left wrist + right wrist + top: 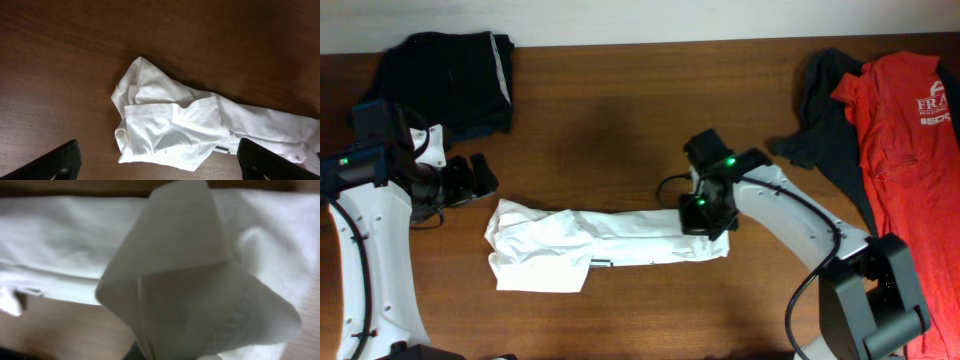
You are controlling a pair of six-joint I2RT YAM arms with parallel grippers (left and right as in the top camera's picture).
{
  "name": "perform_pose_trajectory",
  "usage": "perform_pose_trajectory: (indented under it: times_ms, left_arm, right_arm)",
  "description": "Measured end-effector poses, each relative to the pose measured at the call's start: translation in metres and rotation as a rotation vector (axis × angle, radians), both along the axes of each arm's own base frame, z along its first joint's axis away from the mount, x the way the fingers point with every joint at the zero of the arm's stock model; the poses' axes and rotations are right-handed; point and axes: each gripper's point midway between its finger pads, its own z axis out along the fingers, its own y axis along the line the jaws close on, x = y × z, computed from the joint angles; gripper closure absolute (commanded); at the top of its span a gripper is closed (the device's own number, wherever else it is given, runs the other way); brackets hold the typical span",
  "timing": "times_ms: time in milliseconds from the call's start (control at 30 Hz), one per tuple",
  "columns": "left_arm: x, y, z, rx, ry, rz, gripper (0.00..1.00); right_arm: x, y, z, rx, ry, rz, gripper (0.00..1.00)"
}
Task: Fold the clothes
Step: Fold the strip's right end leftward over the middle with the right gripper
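A white garment (590, 245) lies stretched out along the middle of the wooden table, bunched at its left end. My right gripper (705, 218) is over its right end and is shut on the white cloth; the right wrist view shows a raised fold of the white garment (190, 290) filling the frame, the fingers hidden under it. My left gripper (480, 178) is open and empty, just left of and above the garment's left end. In the left wrist view the bunched left end of the garment (170, 130) lies ahead of the spread fingers (160, 167).
A black garment (450, 75) lies at the back left corner. A red shirt (905, 130) with white print lies over a dark garment (825, 120) at the right edge. Bare wood (620, 110) lies behind the white garment.
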Motion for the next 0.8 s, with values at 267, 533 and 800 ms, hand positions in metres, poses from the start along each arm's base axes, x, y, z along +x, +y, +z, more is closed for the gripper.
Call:
perform_pose_trajectory:
  times_ms: [267,533,800]
  left_arm:
    - [0.001,0.000,-0.036,-0.006,0.014,0.000,0.01]
    - [0.001,0.000,-0.039,-0.008,0.014,-0.001,0.01]
    - [0.000,-0.001,-0.040,-0.010,0.019,-0.001,0.01]
  right_arm:
    - [-0.004,0.045,0.020,0.140,-0.016,0.079,0.96]
    - [-0.008,0.107,-0.003,0.185,-0.068,0.166,0.45]
    - [-0.019,0.073,0.014,0.047,0.083,0.142,0.09]
